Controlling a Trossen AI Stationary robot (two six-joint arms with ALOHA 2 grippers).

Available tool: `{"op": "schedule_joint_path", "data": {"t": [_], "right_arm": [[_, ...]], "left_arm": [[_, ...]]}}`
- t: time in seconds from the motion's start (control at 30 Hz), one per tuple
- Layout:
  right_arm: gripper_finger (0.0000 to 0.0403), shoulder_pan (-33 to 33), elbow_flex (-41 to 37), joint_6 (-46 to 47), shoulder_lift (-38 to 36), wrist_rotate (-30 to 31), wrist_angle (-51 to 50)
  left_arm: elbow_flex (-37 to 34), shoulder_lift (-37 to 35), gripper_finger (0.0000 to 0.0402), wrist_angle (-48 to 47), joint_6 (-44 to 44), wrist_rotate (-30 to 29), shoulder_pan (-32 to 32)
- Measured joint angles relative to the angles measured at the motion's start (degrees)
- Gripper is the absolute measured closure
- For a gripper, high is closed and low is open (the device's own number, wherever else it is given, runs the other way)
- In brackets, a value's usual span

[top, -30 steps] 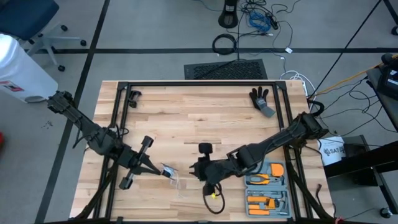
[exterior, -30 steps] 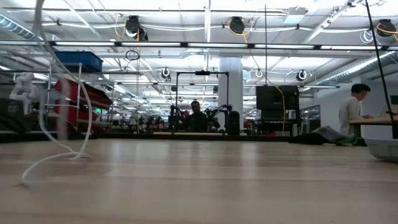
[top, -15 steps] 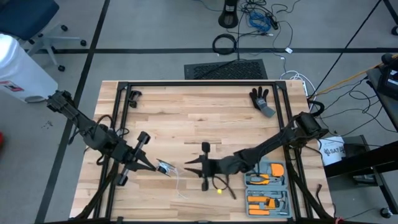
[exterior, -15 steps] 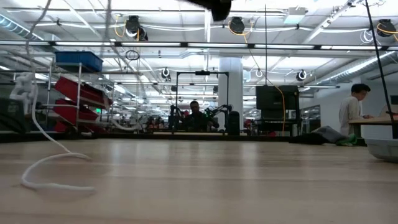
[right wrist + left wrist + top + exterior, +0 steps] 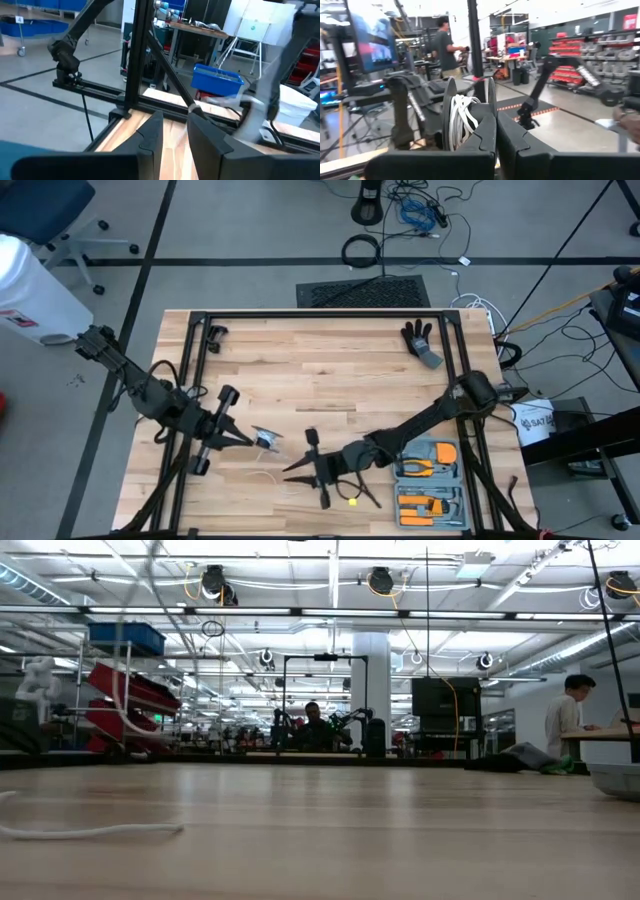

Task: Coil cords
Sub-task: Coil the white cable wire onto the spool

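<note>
My left gripper (image 5: 250,441) is at the table's near left, shut on the small black reel (image 5: 266,440). White cord is wound on the reel (image 5: 462,120). The loose end of the white cord (image 5: 268,477) lies slack on the table just nearer than the reel. It also shows in the low view (image 5: 95,832), partly flat on the wood and partly rising in a blurred strand. My right gripper (image 5: 292,469) points toward the table's left, well above the wood beside the loose cord. Its fingers (image 5: 150,135) stand a little apart with nothing seen between them. My left gripper pinches one black side disc of the reel (image 5: 491,97) between its two fingers; one finger lies against the wound cord and the other outside the disc. The fingers come about level from the table's left. The reel is lifted clear of the table, its discs on edge.
An open case of orange-handled tools (image 5: 430,478) lies at the near right under my right arm. A small yellow thing is on my right gripper's dark cable. A black glove (image 5: 420,340) lies at the far right. A black frame (image 5: 200,380) borders the table.
My right gripper still points left, and has gone toward the table's near-left. My left gripper has carried the reel slightly toward the far edge. The cord's standing loop has dropped and now lies flatter on the table.
</note>
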Motion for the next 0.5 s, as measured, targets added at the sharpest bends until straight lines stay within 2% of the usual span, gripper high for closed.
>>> {"op": "schedule_joint_path", "data": {"t": [0.1,0.23,0.4,0.5], "right_arm": [[0.0309,0.04,5.91,0.61,4.21,2.57,-2.25],[0.0279,-0.02,14.99,3.6,8.95,13.02,-11.32],[0.0233,-0.02,24.06,7.49,13.76,22.55,-24.63],[0.0213,-0.13,26.61,7.9,15.73,25.29,-24.93]], "left_arm": [[-0.02,0.02,0.04,-0.15,0.28,-1.86,0.02],[-0.03,0.17,0.04,-0.41,0.28,-3.31,0.04],[-0.04,0.42,0.04,-0.25,0.3,-4.32,0.04],[-0.04,0.92,0.04,-0.18,0.26,-4.77,0.07]]}}
